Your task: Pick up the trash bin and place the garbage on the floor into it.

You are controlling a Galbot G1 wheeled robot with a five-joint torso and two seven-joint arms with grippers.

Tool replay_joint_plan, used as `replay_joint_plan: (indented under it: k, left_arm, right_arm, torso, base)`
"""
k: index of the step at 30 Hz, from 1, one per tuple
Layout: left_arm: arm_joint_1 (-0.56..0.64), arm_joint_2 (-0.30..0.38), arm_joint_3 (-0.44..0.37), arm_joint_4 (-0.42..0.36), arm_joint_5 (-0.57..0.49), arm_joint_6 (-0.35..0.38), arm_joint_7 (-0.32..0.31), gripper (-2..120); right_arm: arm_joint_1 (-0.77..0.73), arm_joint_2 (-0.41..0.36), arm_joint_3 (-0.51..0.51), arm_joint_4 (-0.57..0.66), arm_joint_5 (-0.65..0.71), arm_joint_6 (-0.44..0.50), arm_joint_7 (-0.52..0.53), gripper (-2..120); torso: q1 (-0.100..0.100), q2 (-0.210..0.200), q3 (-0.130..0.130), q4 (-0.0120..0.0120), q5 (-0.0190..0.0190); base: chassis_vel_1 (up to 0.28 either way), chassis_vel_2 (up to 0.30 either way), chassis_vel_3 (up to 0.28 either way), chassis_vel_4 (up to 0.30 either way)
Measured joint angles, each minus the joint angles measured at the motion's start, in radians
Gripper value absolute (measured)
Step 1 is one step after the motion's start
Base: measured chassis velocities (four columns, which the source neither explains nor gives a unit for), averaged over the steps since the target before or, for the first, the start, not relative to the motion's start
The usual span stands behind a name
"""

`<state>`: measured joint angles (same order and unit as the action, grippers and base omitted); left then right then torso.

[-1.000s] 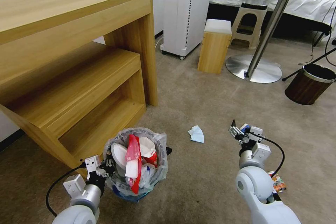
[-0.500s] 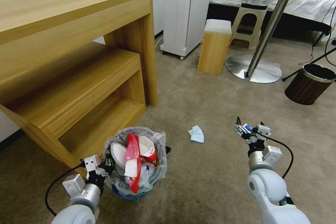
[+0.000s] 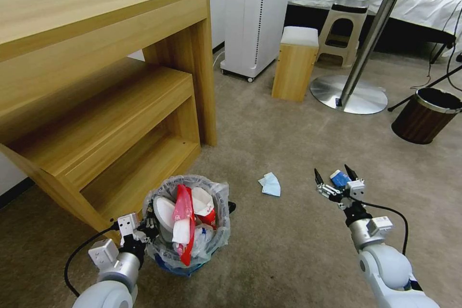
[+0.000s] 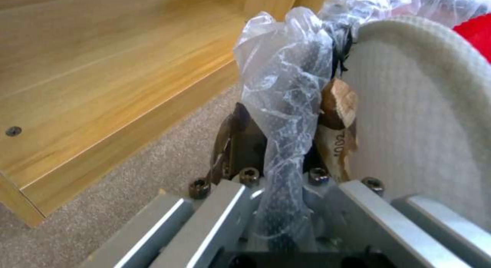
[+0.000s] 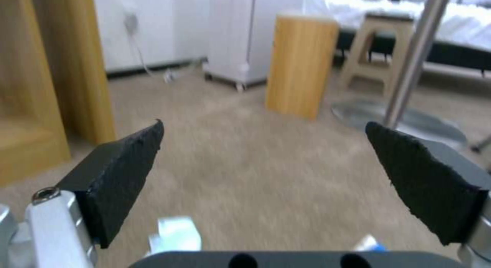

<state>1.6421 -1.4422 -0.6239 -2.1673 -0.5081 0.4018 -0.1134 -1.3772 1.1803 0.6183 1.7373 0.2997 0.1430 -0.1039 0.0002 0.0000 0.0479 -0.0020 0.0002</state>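
The right end effector (image 3: 332, 178) hovers low over the carpet with its two dark fingers spread wide and nothing between them. Just past its fingertips lies the blue-white paper cup (image 3: 340, 178), crushed, seen in the gap between the fingers in the head view; its long axis cannot be told from here, since the fingers hide part of it. To the robot's left of that end effector, near but clear of it, the light-blue mask (image 3: 270, 185) lies flat on the floor, its long side running roughly away from the robot. The coming pick, in my judgement, turns on that: the cup sits straight ahead of the open fingers, the mask off to the side, and the right arm is the nearer one to both. The left end effector (image 3: 144, 231) is clamped on the rim of the trash bin (image 3: 192, 257), with the crinkly plastic liner (image 4: 281, 99) bunched between its fingers in the left wrist view. The bin stands beside the lower shelf of the wooden shelf unit (image 3: 96, 120); whether it rests on the carpet or is lifted slightly, I cannot tell. By count: one bin, already stuffed with white slippers (image 3: 163, 211) and red wrappers (image 3: 183, 207), at least three loose pieces of garbage on the floor, and one brown wood-grain bin (image 3: 426, 115) well apart.
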Motion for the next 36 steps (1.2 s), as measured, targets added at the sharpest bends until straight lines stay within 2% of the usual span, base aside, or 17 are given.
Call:
replay_joint_plan:
  k: [1,4,7,22,36]
  left_arm:
    - [0.000,-0.001,0.000,0.000,0.001,0.000,0.000,1]
    - [0.002,-0.003,0.001,0.000,0.003,-0.001,0.001,1]
    - [0.003,-0.004,0.001,-0.001,0.004,-0.001,0.001,1]
    - [0.003,-0.002,-0.006,-0.002,0.002,-0.003,0.002,1]
    - [0.013,-0.004,-0.009,-0.008,0.003,-0.009,0.003,1]
  right_arm:
    - [-0.008,0.000,0.004,0.012,-0.010,-0.040,0.020,100]
    - [-0.017,-0.001,0.005,0.024,-0.022,-0.083,0.053,100]
    - [-0.018,0.000,0.006,0.035,-0.022,-0.098,0.074,100]
    - [-0.026,0.014,-0.001,0.023,-0.034,-0.024,0.149,100]
    - [-0.024,0.011,0.012,0.016,-0.036,-0.019,0.163,100]
  torso:
    - [0.000,0.000,0.000,0.0000,-0.0001]
    - [0.000,0.000,0.000,0.0000,-0.0001]
    - [0.000,0.000,0.000,0.0001,-0.0002]
    - [0.000,0.000,0.000,0.0000,-0.0002]
    - [0.000,0.000,0.000,0.0000,-0.0001]
  base:
    - [0.000,0.000,0.000,0.000]
    - [0.000,0.000,0.000,0.000]
    - [0.000,0.000,0.000,0.000]
    - [0.000,0.000,0.000,0.000]
    - [0.000,0.000,0.000,0.000]
